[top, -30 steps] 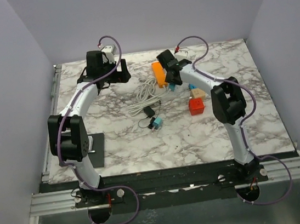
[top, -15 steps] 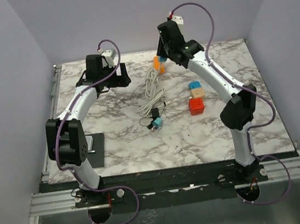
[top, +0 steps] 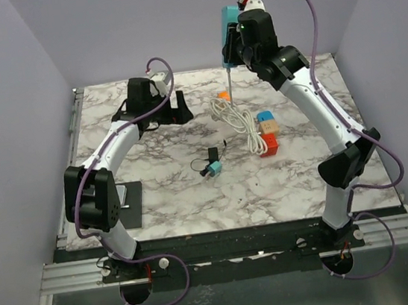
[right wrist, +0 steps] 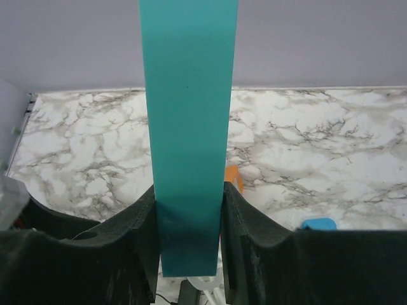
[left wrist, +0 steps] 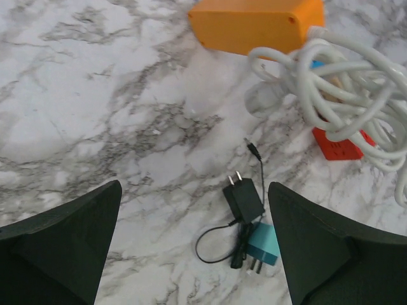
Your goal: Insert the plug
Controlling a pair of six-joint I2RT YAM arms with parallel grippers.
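Black plug (left wrist: 244,198) lying loose on the desk (left wrist: 95,95), prongs bare, thin lead curled beside a small teal adapter (left wrist: 264,244). Not seated in anything.

Teal power strip (right wrist: 189,95) upright and high above the desk's far side, pinched near its lower end by the right tool (right wrist: 189,210). White cable (top: 241,121) hanging from it down into a coil beside the orange block (left wrist: 254,22) and the red block (top: 267,144).

Left tool (left wrist: 194,190) spread wide and empty, looking down on the plug from well above.

Judged early in the job: strip secured, plug not yet picked up, mating of the two wholly left to do.

Against a second ago: right tool then low over the desk by the orange block, now raised far up with the strip. Coil dragged rightward, toward the blocks. Left arm shifted slightly right. Plug and adapter where they were.
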